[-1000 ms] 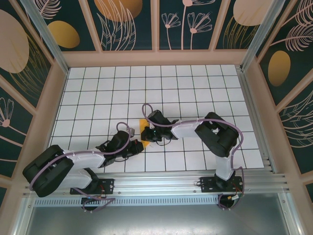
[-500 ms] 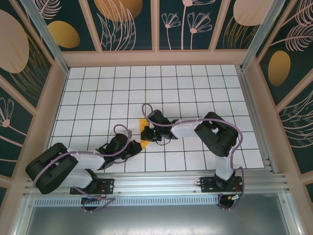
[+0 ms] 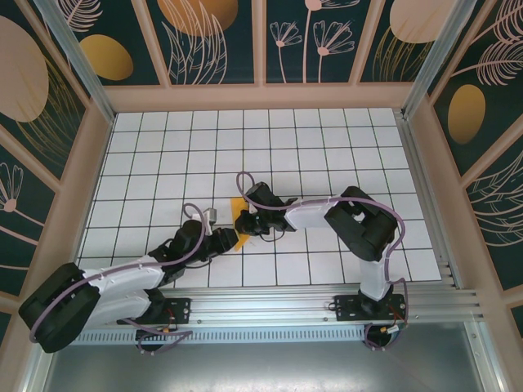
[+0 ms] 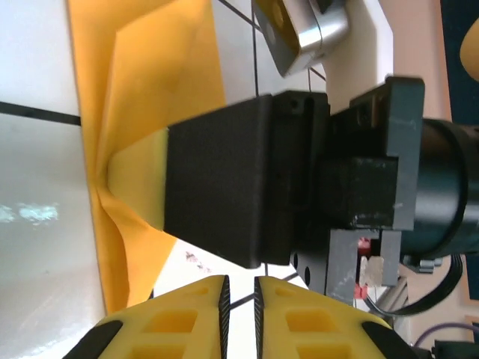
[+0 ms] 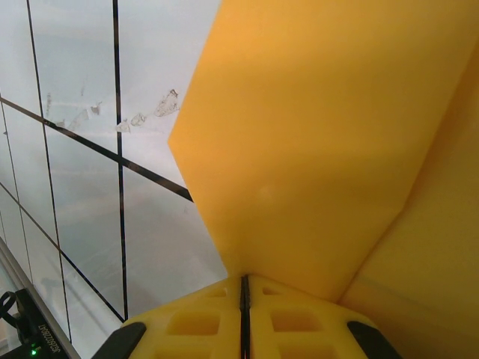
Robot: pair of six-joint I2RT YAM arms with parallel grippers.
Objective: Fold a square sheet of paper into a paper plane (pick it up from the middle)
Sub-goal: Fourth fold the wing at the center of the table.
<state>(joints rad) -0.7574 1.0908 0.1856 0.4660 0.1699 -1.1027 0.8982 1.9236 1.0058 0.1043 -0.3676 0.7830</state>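
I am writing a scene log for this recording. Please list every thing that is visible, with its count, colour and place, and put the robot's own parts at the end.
sheet of paper: 1, orange-yellow, folded, near middle of the table, between the grippers
table: 1, white with black grid lines, under everything
walls: dark with orange ovals and pale plant drawings, around the table
metal rails: silver, near edge, by the arm bases
left arm: 1, black and white, purple cable, near left
right arm: 1, same colours, near right
left gripper: 1, yellow fingers, narrow gap, beside the paper
right gripper: 1, yellow fingers, shut on the paper
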